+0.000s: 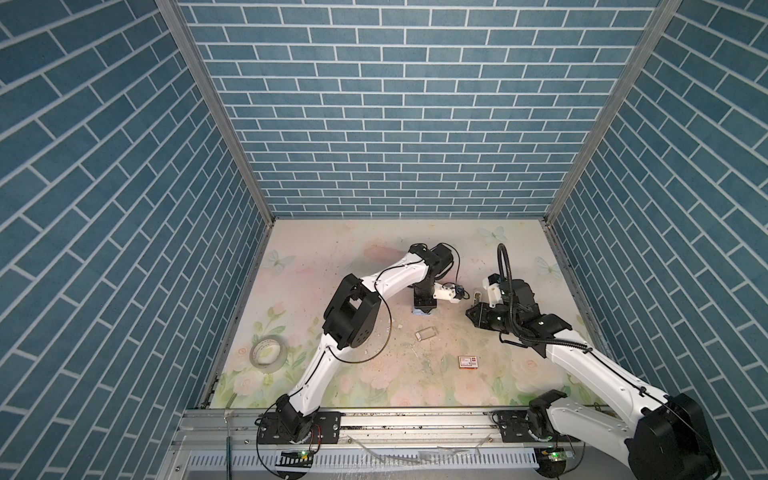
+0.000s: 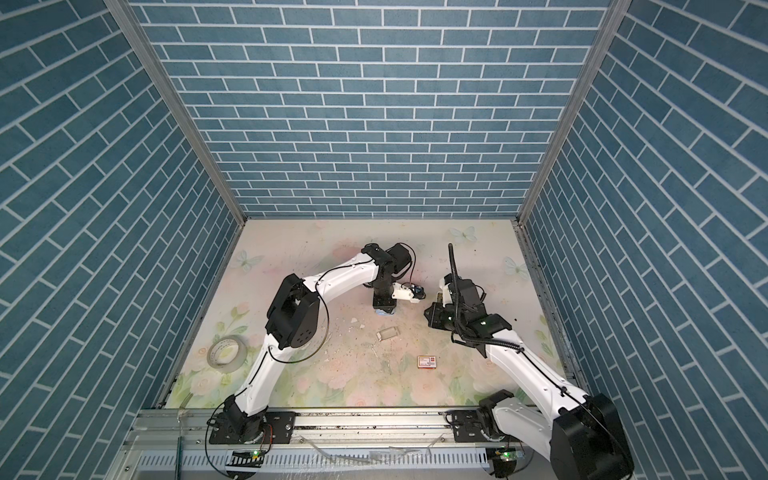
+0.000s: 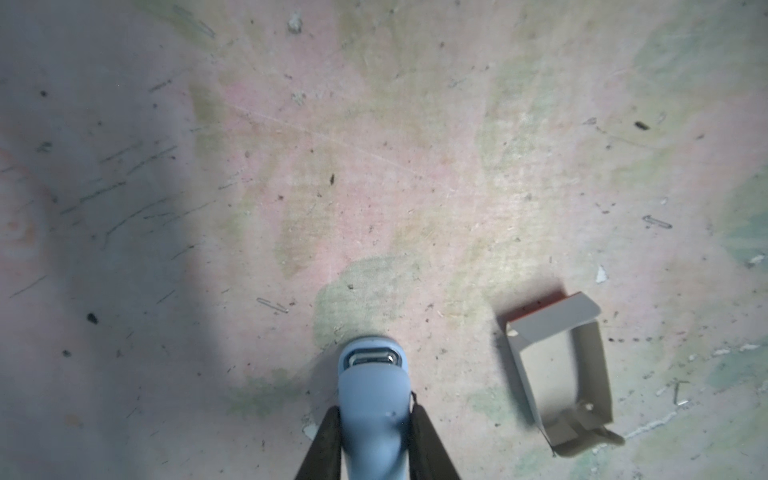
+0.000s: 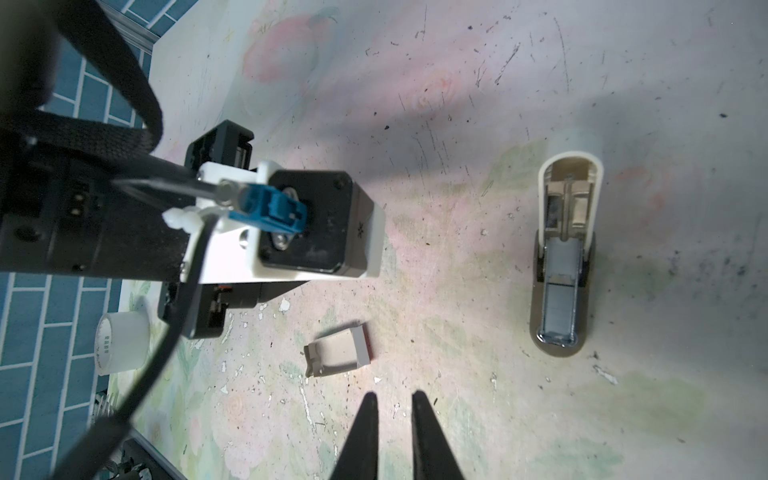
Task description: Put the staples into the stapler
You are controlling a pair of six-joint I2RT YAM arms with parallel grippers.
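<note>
a two-armed robot is working over a flower-printed desk (image 1: 332,249). the stapler (image 4: 561,245) is lying open on the desk, its pale cover standing up at the hinge end and its channel facing upward. a silver-grey strip, reading as the staples (image 4: 558,301), is sitting inside that channel, while the small pale tray (image 4: 337,350) nearby is showing empty.

the right pincer (image 4: 394,399) is hovering over the desk with its tips slightly parted and nothing between them. in both top views the stapler (image 1: 477,297) is sitting just beyond that pincer, toward the back wall (image 1: 415,124), near but not touching. in the right wrist view the stapler's long axis is running roughly parallel to the pincer's fingers (image 4: 362,440), with the rounded nose toward the camera and the raised cover at the far end. the stapler is therefore lying beside the pincer's line, not on it.

the left pincer (image 3: 374,409) is pointing straight down, clenched on a light blue object (image 3: 371,386) with a metal-lined slot at its tip; what that object is cannot be told. it is standing farther from the stapler, so the right arm is the nearer one. judging from this, the raised cover is waiting to be closed, calling for a sideways shift first.
</note>
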